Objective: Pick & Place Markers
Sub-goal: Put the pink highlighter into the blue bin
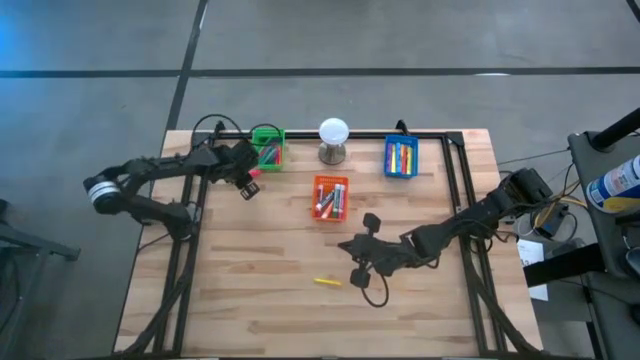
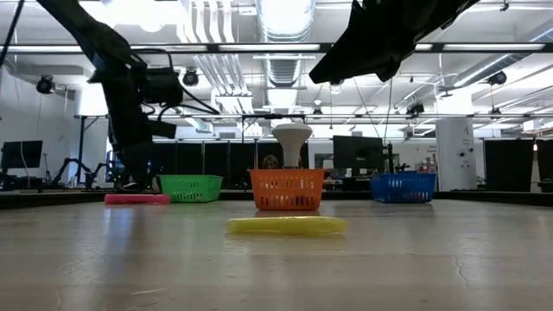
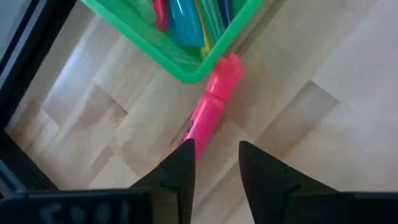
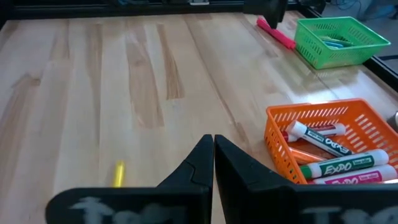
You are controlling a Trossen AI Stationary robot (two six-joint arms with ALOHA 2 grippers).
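The left claw (image 3: 214, 163) stands parted just above the pink marker (image 3: 213, 104), which lies on the tabletop (image 1: 250, 290) against the green bin (image 1: 267, 147), seemingly missed. It needs regrasping; the right claw (image 4: 213, 155), closed and empty, hangs near the yellow marker (image 1: 327, 282).

Grey concrete floor (image 1: 400, 35), ceiling strip lights (image 2: 285, 13), dark monitors (image 2: 356, 154) behind.
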